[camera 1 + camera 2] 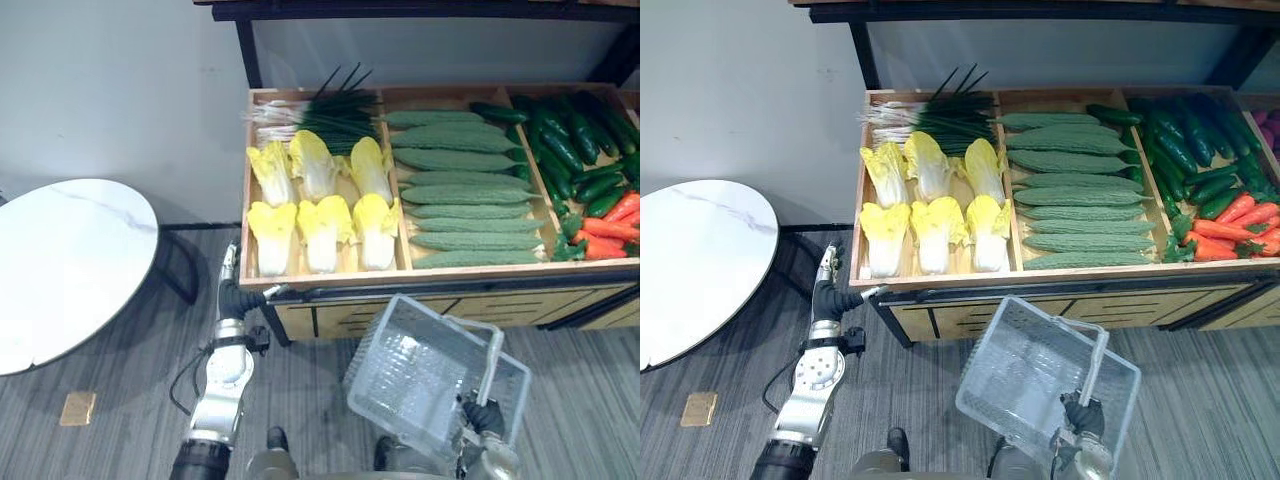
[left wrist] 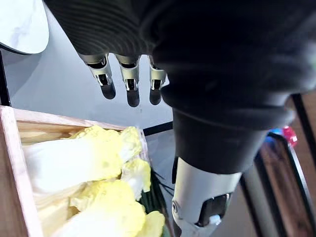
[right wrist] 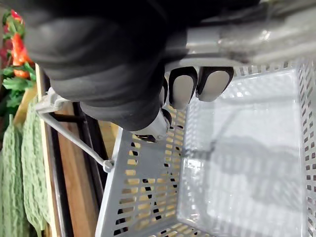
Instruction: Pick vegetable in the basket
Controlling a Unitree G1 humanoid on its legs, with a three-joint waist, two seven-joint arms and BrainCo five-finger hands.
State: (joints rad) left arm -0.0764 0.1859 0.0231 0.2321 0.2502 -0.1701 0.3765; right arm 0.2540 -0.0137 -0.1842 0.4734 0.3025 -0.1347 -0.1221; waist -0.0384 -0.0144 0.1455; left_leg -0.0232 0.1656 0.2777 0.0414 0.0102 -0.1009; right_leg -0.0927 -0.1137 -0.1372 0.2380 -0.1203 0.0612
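A wooden display crate holds pale yellow cabbages, green bitter gourds, dark cucumbers, orange carrots and green onions. My left hand hovers at the crate's front left corner, just outside the cabbage section. Its fingers are straight and hold nothing, with the cabbages close by. My right hand is shut on the handle of an empty grey perforated basket. The basket hangs tilted in front of the crate, below the gourds.
A round white marble-topped table stands to the left on grey carpet. A small tan block lies on the floor beneath it. A black frame rises behind the crate against a pale wall.
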